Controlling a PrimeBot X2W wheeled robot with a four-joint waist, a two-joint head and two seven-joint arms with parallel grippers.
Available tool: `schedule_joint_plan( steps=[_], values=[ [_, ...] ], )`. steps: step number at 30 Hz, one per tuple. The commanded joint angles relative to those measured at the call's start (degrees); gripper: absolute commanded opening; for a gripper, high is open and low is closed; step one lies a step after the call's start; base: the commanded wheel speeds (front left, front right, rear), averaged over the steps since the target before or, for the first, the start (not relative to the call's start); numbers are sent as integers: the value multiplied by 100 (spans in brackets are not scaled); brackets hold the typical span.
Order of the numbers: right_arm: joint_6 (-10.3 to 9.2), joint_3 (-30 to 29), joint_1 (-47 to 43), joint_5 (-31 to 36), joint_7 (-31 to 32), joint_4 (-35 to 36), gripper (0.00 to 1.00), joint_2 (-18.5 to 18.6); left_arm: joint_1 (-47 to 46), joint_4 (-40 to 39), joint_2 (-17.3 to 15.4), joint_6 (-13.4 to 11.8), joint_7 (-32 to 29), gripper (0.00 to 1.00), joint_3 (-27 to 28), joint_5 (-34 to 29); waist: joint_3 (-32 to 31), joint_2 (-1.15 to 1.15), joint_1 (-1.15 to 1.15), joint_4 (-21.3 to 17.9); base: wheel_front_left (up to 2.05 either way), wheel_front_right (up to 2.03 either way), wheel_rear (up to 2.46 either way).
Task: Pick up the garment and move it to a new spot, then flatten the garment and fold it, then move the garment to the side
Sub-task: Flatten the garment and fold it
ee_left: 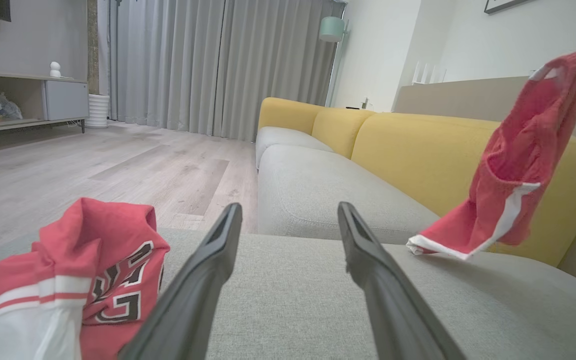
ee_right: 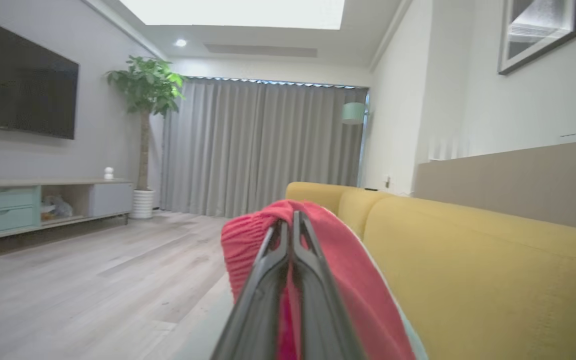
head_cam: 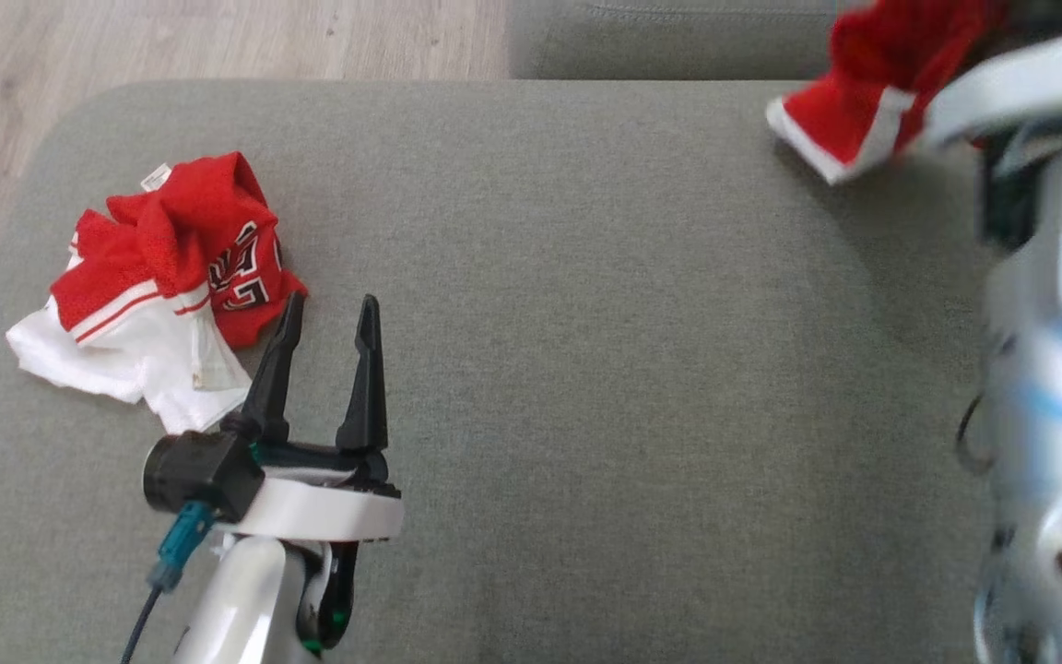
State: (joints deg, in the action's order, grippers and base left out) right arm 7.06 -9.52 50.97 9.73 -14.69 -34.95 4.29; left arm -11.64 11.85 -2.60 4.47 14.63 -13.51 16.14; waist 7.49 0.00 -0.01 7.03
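A red garment with white trim (head_cam: 854, 101) hangs lifted at the far right of the grey cushion (head_cam: 586, 323), its lower hem just above the fabric. My right gripper (ee_right: 290, 222) is shut on the garment's (ee_right: 348, 270) top edge, and the cloth hangs down from the fingertips. From the left wrist the same garment (ee_left: 513, 165) dangles in front of the yellow backrest. My left gripper (head_cam: 331, 302) rests open low over the cushion, nothing between its fingers (ee_left: 358, 250). Just to its left lies a crumpled red and white jersey (head_cam: 171, 267) with black lettering.
The cushion's rounded edge meets the wood floor (head_cam: 218, 37) at the far left. A second grey seat (ee_left: 318, 190) and the yellow sofa back (ee_left: 418, 150) lie beyond. My pale right forearm (head_cam: 1047, 277) fills the right side of the head view.
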Motion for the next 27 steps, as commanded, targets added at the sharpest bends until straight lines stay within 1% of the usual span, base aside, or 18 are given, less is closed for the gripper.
schedule_joint_plan(
  steps=[1,4,7,9,12,16,18,22,23,27],
  values=[
    [43,427,-378,-255,-29,270,0,-138,-81,-215,-28,-52,37,100,210,-3,-49,0,1,-21,0,0,0],
    [43,1088,-1208,-629,-29,508,0,-139,-38,-219,-28,-54,37,100,215,5,-90,0,1,-35,0,0,0],
    [43,1695,-2042,-881,-30,541,0,-140,-22,-228,-28,-47,37,100,238,-3,-101,0,1,-60,0,0,0],
    [43,1989,-2490,-1020,-30,527,0,-140,-25,-231,-28,-35,37,100,229,-19,-102,0,1,-62,0,0,0],
    [43,2249,-2970,-1116,-30,536,0,-140,-28,-231,-28,-20,37,100,219,-36,-103,0,1,-74,0,0,0],
    [43,2351,-3313,-1280,-29,595,0,-140,-12,-216,-28,-2,37,100,236,-64,-135,0,1,-109,0,0,0],
    [43,2502,-3517,-1476,17,627,0,-141,22,-203,-28,7,37,100,266,-83,-177,0,1,-154,0,0,0],
    [43,3052,-3717,-1790,57,775,0,-141,83,-179,-28,20,37,100,318,-106,-266,0,1,-257,0,0,0],
    [43,3347,-3710,-1920,76,865,0,-141,97,-174,-28,23,37,100,327,-102,-303,0,1,-295,0,0,0],
    [43,3784,-3611,-2064,130,964,0,-141,120,-200,-28,6,37,100,333,-86,-332,0,1,-372,0,0,0]
  ],
)
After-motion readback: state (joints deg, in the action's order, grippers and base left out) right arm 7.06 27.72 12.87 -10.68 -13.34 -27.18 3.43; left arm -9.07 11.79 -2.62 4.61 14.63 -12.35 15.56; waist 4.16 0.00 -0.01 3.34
